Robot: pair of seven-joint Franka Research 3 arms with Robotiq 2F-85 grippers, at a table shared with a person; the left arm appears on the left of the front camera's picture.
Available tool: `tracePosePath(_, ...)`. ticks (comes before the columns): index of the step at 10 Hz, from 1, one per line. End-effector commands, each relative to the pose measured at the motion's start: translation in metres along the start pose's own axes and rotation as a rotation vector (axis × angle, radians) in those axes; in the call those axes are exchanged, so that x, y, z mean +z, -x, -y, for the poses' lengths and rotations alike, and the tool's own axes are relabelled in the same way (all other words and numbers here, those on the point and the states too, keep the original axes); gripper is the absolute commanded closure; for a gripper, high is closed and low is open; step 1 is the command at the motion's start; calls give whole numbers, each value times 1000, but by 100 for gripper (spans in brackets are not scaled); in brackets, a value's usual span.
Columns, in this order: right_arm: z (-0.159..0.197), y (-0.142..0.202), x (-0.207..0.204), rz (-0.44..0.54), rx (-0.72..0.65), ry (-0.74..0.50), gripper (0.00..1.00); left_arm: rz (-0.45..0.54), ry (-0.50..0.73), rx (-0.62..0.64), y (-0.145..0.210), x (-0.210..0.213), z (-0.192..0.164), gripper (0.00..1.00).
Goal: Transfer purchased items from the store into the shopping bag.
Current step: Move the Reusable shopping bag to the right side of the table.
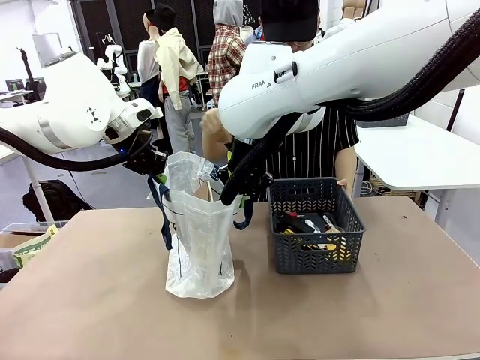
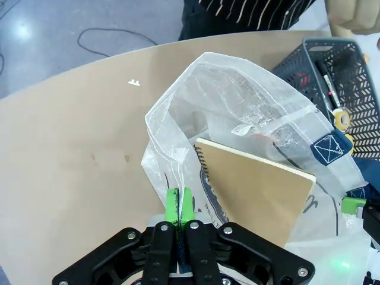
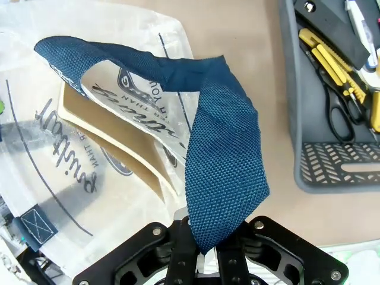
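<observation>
Pinching the thin rim of the shopping bag (image 1: pixel 199 251) with the left gripper (image 2: pixel 179 203), with green pads (image 2: pixel 171 205) pressed together on the plastic. Pinching a blue strap handle (image 3: pixel 222 154) tight with the right gripper (image 3: pixel 202 237). Holding the bag upright and open on the brown table (image 1: pixel 90 300), just beside the grey basket (image 1: pixel 315 259). Inside the bag, a tan notebook (image 2: pixel 255 190). In the basket, black and yellow items (image 3: pixel 332 50) and scissors (image 3: pixel 338 119). Behind it, a person (image 1: pixel 304 157) in stripes, partly hidden by the big white right arm (image 1: pixel 352 67).
</observation>
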State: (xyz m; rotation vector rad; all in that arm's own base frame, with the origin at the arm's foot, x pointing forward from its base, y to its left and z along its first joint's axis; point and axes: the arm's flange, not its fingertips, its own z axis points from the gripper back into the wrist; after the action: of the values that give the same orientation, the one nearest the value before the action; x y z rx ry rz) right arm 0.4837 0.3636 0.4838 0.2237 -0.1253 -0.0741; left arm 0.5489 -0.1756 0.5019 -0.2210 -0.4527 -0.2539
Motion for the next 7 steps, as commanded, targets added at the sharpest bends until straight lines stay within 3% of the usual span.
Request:
tracePosePath(1, 1, 1, 0, 1, -1, 2, 100, 0, -7, -2, 1, 1, 0, 100)
tracePosePath(7, 1, 1, 0, 1, -1, 2, 100, 0, -7, -2, 1, 1, 0, 100)
